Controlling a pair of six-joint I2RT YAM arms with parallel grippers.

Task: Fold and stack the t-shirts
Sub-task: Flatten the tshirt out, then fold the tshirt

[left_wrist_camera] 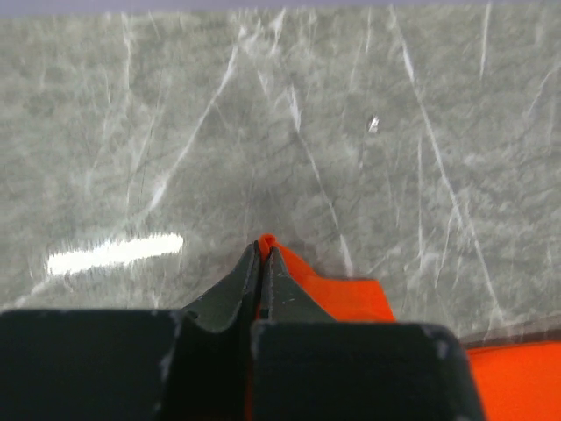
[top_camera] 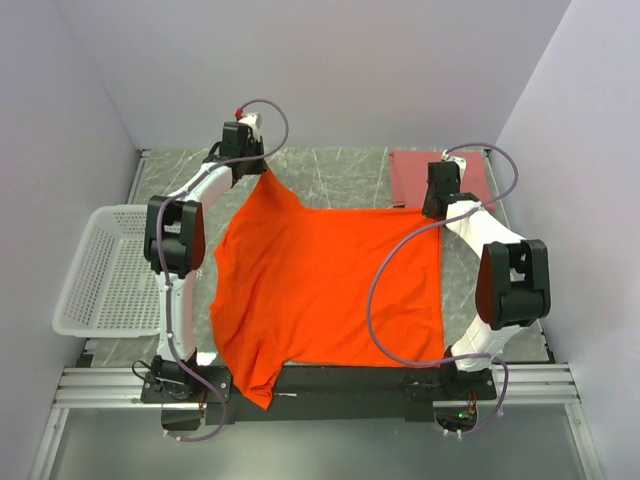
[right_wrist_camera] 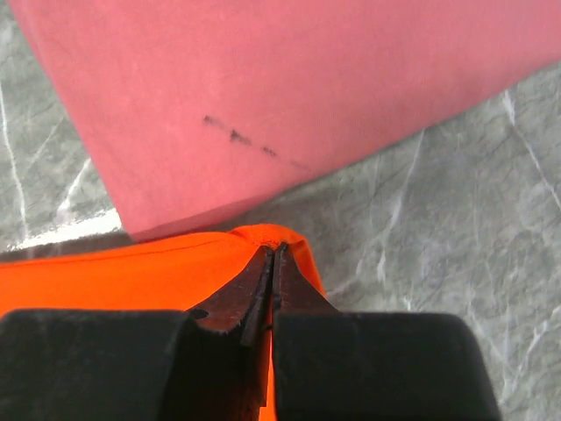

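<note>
Item count
Two t-shirts: orange t-shirt [top_camera: 330, 290], pink t-shirt [top_camera: 408, 180]. One basket [top_camera: 105, 270]. Two pincers: left pincer [left_wrist_camera: 265, 250], right pincer [right_wrist_camera: 271, 259].

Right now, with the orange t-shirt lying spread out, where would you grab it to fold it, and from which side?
By its two far corners, reaching over it from the near side. The orange t-shirt lies flat, so only its thin edge corners offer something to pinch. The left gripper and right gripper are shut on exactly those.

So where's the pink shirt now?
In the top view the pink t-shirt lies folded at the far right, just beyond the right pincer and the orange t-shirt.
</note>
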